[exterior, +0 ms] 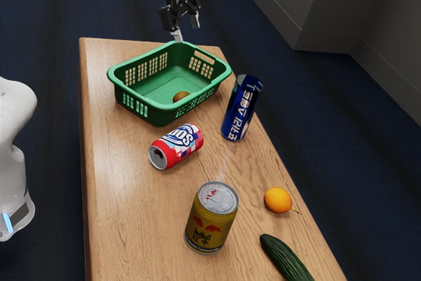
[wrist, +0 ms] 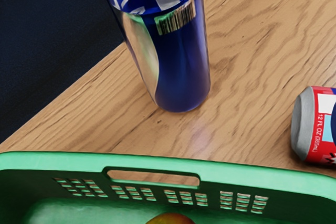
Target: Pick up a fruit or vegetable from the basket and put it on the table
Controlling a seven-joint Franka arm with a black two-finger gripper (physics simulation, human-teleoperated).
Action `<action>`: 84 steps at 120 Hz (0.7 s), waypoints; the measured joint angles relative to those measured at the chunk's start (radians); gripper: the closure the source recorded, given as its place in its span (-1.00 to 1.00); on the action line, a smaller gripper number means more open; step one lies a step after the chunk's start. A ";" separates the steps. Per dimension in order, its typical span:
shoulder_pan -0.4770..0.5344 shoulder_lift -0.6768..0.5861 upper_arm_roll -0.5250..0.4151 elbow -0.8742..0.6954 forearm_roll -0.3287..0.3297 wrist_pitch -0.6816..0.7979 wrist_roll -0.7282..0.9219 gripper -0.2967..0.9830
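Hovering near the green basket, my gripper spread; the round fruit lies inside.
My wrist view catches the blue can's barcode; the exterior view, the cucumber.

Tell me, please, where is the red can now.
In the exterior view, the red can lies on its side between the basket and the gold can; the blue can stands toward the exterior view's right.

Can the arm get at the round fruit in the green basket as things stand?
Probably yes. The basket is open on top, nothing covers the fruit, and the gripper is raised with its fingers apart. The basket wall near the fruit might crowd one finger.
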 joint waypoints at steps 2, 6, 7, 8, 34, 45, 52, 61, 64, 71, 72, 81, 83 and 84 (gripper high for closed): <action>0.001 -0.001 0.000 -0.006 0.000 0.009 0.001 -0.51; 0.004 -0.001 0.000 -0.017 0.000 0.025 0.004 -0.51; 0.004 -0.002 0.001 -0.020 -0.001 0.028 0.004 -0.51; 0.005 -0.002 0.001 -0.022 -0.001 0.032 0.005 -0.51; 0.006 -0.021 0.020 -0.122 -0.001 0.107 0.018 -0.51; 0.017 -0.026 0.029 -0.169 0.000 0.152 0.022 -0.51; 0.018 -0.031 0.038 -0.180 0.001 0.182 0.025 -0.51; -0.074 -0.044 0.122 -0.182 0.020 0.225 0.028 -0.51; -0.117 -0.052 0.160 -0.181 0.030 0.237 0.029 -0.51; -0.178 -0.062 0.214 -0.180 0.048 0.261 0.031 -0.51; -0.183 -0.062 0.219 -0.180 0.050 0.264 0.032 -0.51; -0.205 -0.070 0.258 -0.189 0.062 0.283 0.034 -0.51; -0.206 -0.073 0.264 -0.192 0.064 0.286 0.034 -0.51; -0.206 -0.074 0.267 -0.194 0.065 0.287 0.035 -0.51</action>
